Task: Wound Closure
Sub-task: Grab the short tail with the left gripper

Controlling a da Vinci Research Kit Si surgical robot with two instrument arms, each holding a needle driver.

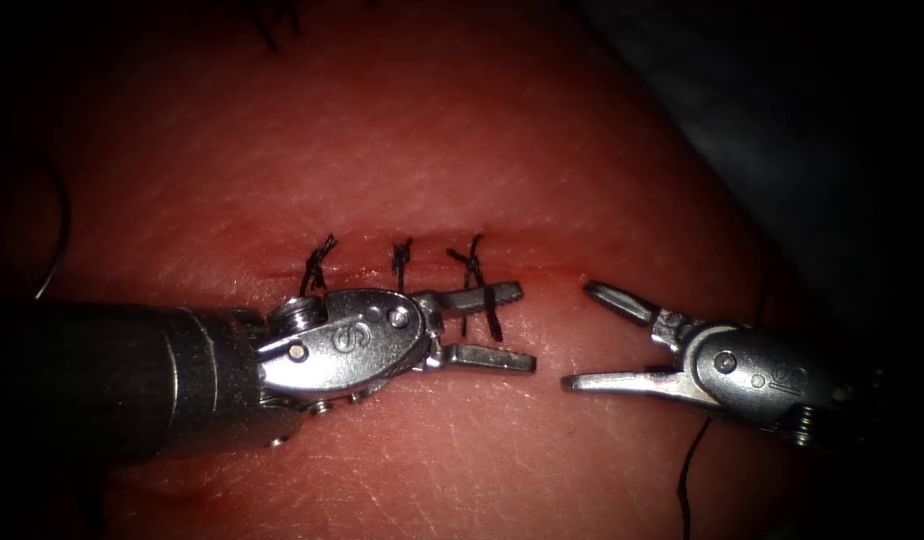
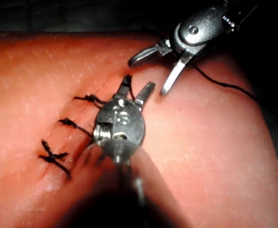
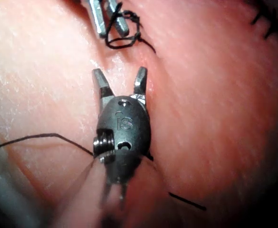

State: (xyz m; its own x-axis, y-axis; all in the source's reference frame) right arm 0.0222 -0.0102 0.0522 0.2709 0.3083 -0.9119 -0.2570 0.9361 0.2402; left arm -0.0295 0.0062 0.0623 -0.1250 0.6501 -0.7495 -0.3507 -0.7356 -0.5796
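Over the cut point(image 1: 567, 272), both tools are seen with jaws apart and nothing held: left tool point(image 1: 494, 325) beside the rightmost of three stitches point(image 1: 474, 268), right tool point(image 1: 594, 335) facing it tip to tip; thread point(image 1: 690, 470) trails beneath the right tool; needle's whereabouts cannot be told

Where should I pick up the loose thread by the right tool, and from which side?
Grip the thread on its free span just below the right tool, where it runs straight, clear of the stitches. Likely best from above with that open, empty tool, jaws across the strand. The left tool, open and empty too, hovers at the stitches.
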